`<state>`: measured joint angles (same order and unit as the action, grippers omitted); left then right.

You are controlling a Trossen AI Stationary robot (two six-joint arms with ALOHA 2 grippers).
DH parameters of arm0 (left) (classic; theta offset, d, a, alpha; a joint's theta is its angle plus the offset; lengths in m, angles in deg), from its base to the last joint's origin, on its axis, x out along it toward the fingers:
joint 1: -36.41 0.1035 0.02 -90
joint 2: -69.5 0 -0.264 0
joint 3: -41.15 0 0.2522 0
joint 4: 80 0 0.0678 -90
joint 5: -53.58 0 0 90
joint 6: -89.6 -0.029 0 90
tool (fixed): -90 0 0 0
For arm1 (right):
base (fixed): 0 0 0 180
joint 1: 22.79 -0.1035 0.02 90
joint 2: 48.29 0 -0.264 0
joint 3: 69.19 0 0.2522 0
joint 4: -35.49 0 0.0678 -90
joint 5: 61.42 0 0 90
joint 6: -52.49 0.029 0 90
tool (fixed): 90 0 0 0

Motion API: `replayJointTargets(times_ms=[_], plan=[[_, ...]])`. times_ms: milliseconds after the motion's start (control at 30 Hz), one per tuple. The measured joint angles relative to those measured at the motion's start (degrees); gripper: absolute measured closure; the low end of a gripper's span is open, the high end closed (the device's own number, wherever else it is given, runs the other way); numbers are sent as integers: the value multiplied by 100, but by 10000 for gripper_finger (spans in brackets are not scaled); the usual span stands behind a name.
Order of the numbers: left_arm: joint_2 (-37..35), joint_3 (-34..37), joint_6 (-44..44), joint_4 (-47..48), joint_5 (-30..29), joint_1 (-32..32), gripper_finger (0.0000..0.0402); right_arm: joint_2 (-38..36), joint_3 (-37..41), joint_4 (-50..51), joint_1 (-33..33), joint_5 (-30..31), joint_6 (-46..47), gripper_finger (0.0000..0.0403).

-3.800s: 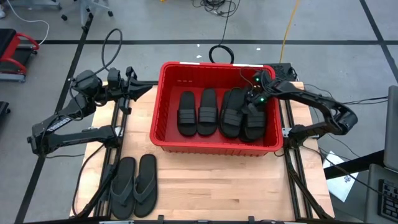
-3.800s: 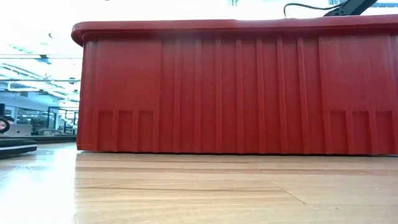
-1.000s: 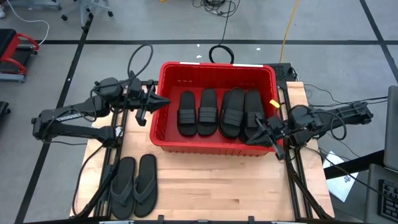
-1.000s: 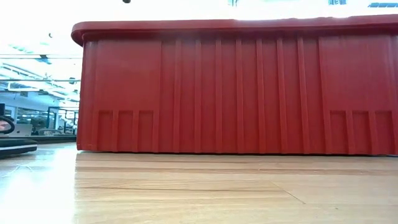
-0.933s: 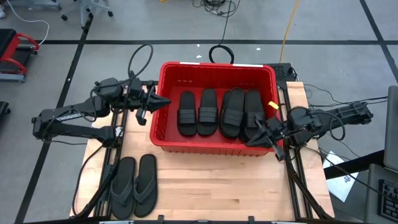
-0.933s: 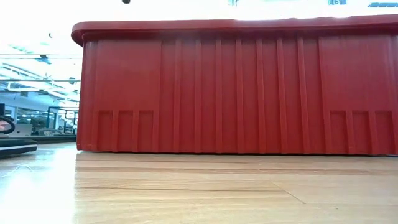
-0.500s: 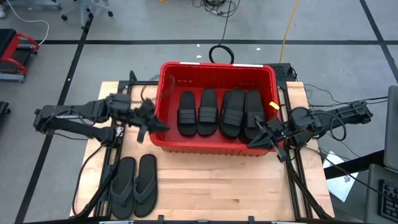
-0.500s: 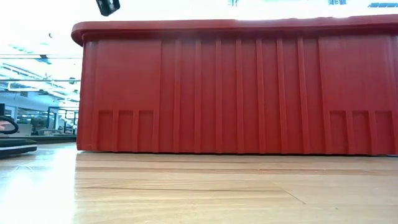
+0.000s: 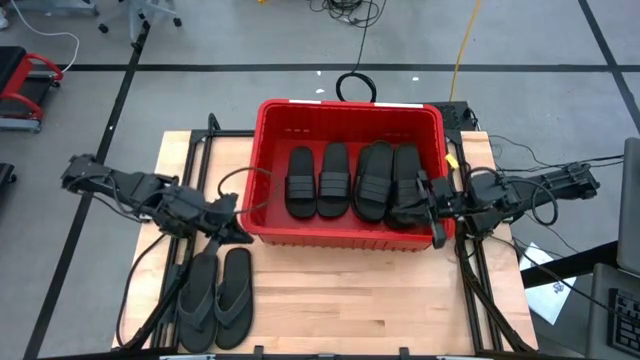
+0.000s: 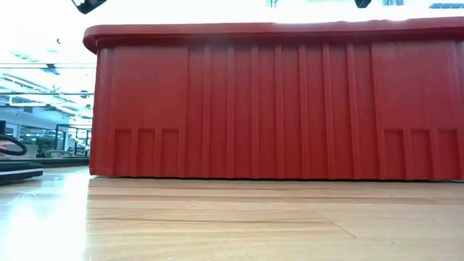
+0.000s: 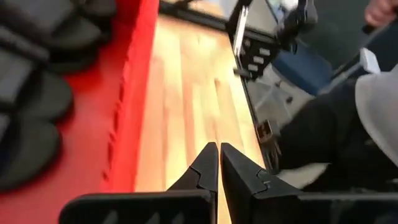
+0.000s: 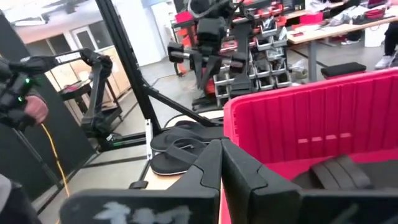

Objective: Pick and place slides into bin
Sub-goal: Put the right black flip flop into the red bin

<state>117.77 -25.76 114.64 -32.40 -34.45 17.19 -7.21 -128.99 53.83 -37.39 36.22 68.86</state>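
My left gripper (image 9: pixel 237 232) hangs over the desk (image 9: pixel 340 300) just off the bin's (image 9: pixel 345 232) front-left corner, jaws pressed together and holding nothing; my left wrist view shows its two dark fingers (image 11: pixel 208 165) meeting at the tips above bare wood, with the bin's (image 11: pixel 134 93) red wall alongside. My right gripper (image 9: pixel 423 196) sits at the bin's right wall, by the desk's right edge, jaws likewise together and empty; in my right wrist view the closed fingers (image 12: pixel 214 162) point along the bin's (image 12: pixel 298 118) rim.

The bin stands at the middle of the desk toward the back edge. More than four slides (image 9: pixel 352 182) lie inside it, the right-hand ones stacked on others, soles down, ribbed bands up, the rightmost one just beside my right gripper. The flip-flop pair (image 9: pixel 213 298) lies together on the desk near the front-left corner, outside the bin and close below my left gripper. From the low view the bin's (image 10: pixel 275 109) ribbed front wall fills about half the view.
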Motion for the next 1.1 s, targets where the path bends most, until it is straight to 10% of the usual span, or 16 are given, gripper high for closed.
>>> replayJointTargets(times_ms=[400, 667, 1100], plan=[[624, 96, 2860, 631, 421, -1605, 366, -52, 0, 2, 96, -17, -359, 403], [1345, 98, 4097, 852, -824, -2407, 282, -297, 0, 46, 113, -31, -369, 403], [2855, 105, 5723, 185, -125, -2839, 142, -445, 0, 300, 104, -641, -333, 403]])
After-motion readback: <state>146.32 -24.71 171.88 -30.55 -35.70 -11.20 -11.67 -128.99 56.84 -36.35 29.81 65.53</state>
